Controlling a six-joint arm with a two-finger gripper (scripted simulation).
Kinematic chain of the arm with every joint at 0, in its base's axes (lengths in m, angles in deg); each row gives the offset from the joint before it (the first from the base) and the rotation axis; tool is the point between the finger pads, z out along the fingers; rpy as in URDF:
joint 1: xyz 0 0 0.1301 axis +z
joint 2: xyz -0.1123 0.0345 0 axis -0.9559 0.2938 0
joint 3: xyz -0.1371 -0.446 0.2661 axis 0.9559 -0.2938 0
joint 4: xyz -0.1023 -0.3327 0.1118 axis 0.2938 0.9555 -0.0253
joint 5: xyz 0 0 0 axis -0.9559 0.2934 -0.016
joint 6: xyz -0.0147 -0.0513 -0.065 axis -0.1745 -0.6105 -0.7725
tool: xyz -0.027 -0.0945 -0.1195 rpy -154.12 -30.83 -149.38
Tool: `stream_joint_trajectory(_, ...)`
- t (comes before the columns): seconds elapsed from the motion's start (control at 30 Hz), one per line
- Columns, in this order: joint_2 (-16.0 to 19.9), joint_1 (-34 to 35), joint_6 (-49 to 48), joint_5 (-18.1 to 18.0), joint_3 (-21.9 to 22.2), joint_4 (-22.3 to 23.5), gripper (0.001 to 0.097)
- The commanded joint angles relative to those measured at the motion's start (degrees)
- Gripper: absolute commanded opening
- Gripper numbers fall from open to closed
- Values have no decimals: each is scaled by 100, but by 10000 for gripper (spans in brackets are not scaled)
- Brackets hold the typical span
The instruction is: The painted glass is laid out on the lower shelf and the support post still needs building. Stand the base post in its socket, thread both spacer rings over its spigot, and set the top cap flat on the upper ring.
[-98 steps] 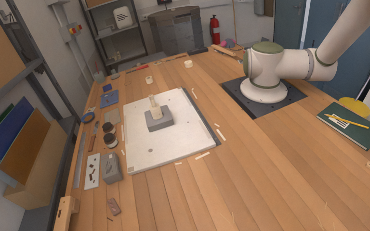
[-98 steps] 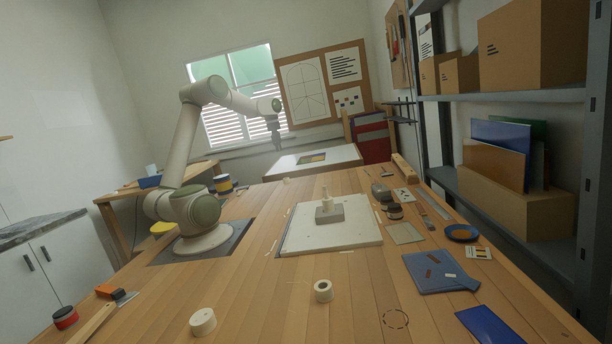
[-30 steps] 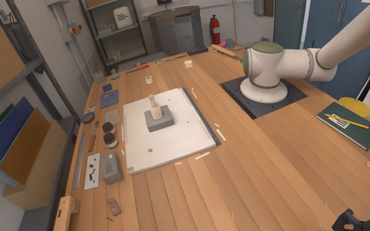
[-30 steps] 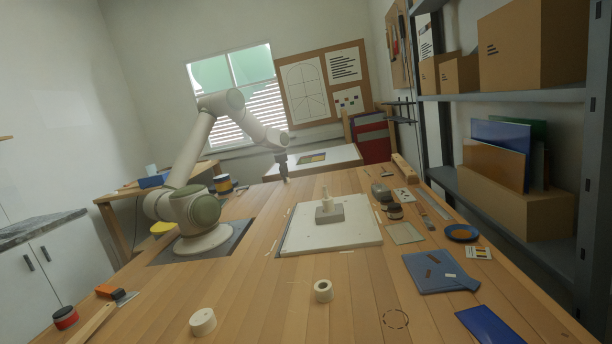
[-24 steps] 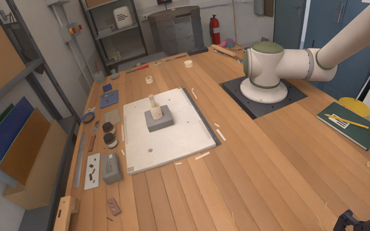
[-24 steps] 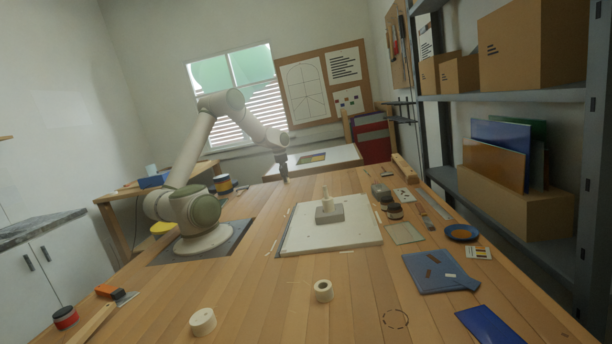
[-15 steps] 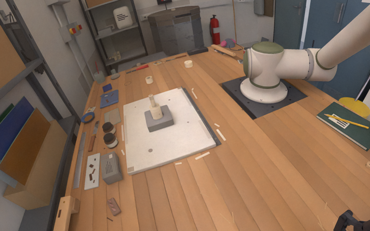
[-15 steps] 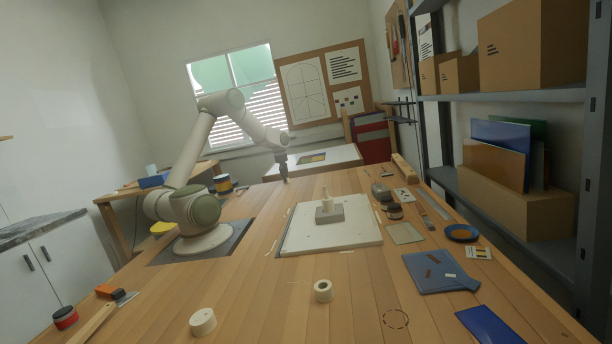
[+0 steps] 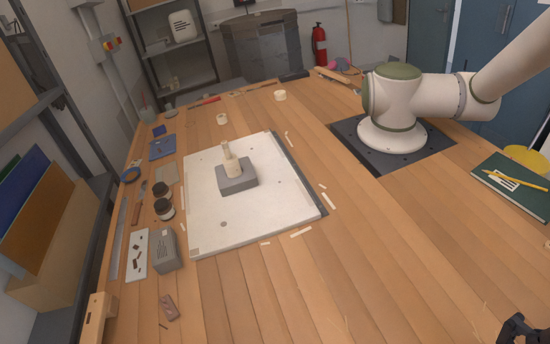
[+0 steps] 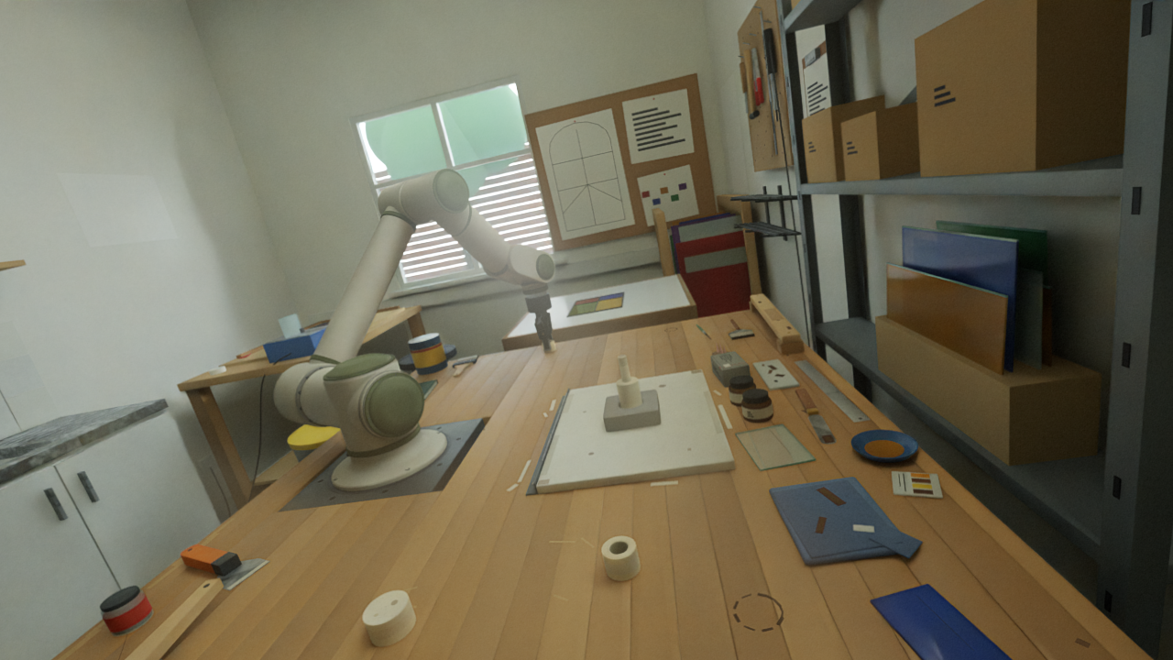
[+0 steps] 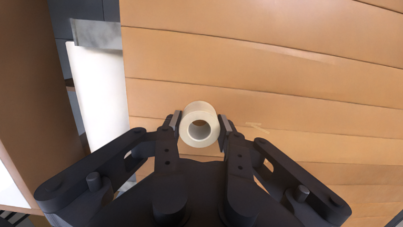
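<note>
On the white work board (image 9: 247, 190) in the middle of the bench, the cream base post (image 9: 231, 160) stands upright in its grey socket block (image 9: 237, 177), its narrow spigot bare. A second cream spacer ring (image 10: 621, 558) lies on the bench beyond the board, and the solid cream top cap (image 10: 389, 617) sits further out toward that end. My gripper (image 11: 199, 127) is at the opposite end of the bench, far from the post, low over the wood. It is closed around a cream spacer ring (image 11: 199, 128), whose bore faces the wrist camera.
My arm's round base (image 9: 391, 121) sits on a dark plate beside the board. Jars (image 9: 163, 201), a grey box (image 9: 164, 249), a ruler and blue glass pieces (image 10: 837, 517) line the shelf side of the bench. A green notebook with a pencil (image 9: 513, 184) lies near the other edge.
</note>
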Motion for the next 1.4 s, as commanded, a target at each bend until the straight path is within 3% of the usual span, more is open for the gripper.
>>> stream_joint_trajectory(0.0, -6, 0, 0, 4, 5, 0, 80)
stream_joint_trajectory(1.07, -227, 0, 0, 364, 144, 0, 80)
stream_joint_trajectory(1.2, -350, 0, 0, 575, 240, 0, 80)
stream_joint_trajectory(1.37, -656, 0, 0, 1186, 555, 0, 80)
